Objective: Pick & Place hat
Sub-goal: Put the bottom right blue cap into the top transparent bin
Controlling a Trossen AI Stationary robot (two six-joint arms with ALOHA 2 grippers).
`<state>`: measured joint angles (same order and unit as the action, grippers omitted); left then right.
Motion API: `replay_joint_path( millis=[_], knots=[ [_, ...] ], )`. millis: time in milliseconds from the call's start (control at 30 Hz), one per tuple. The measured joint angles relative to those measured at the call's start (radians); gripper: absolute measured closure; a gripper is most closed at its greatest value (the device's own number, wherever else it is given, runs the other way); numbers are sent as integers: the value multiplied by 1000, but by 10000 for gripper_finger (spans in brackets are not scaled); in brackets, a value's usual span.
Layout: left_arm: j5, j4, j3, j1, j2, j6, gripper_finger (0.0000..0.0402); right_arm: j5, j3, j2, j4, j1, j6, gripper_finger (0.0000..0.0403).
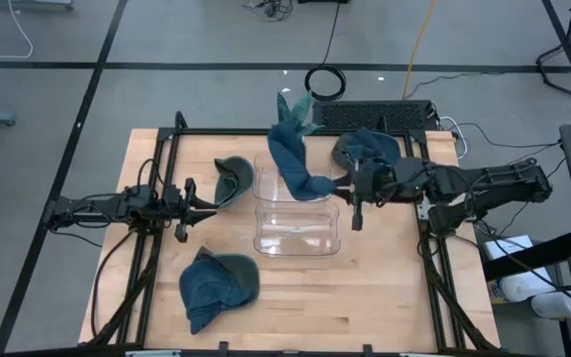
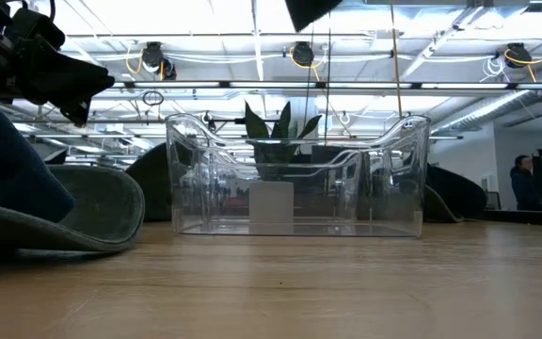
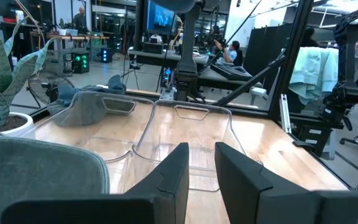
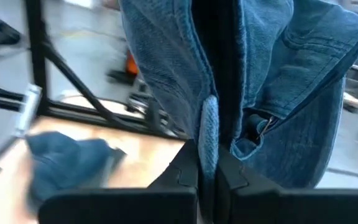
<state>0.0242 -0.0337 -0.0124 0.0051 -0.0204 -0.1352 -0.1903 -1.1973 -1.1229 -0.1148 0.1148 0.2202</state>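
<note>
- I have the right gripper clamped on a blue denim hat; it hangs from the fingers over the far right rim of the clear plastic bin, the loose cloth trailing up and away from the bin's far side.
- In the right wrist view the denim is pinched in a thin fold between my fingers. That grip looks small to me, so a jerk could let the hat slip out.
- Most of the cloth sits over the bin's far half. If I release here, I judge it would drape over the rim or fall outside onto the wooden table.
- The left gripper waits left of the bin, jaws narrowly apart and holding nothing, close to a grey-green cap. A careless swing could nudge that cap.
- Another denim hat lies near-left of the bin and one more far-right of it; neither is in my path.
</note>
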Motion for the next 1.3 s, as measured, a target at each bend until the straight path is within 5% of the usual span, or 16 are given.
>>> replay_joint_path(
  millis=[533,833,1300],
  knots=[
    [0,0,0,0,0,0,314,558,0,-4,161,-84,-184,403],
    [0,0,0,0,0,0,314,662,0,-70,266,-108,-242,403],
    [0,0,0,0,0,0,314,663,0,-188,340,-142,-267,403]
  ],
)
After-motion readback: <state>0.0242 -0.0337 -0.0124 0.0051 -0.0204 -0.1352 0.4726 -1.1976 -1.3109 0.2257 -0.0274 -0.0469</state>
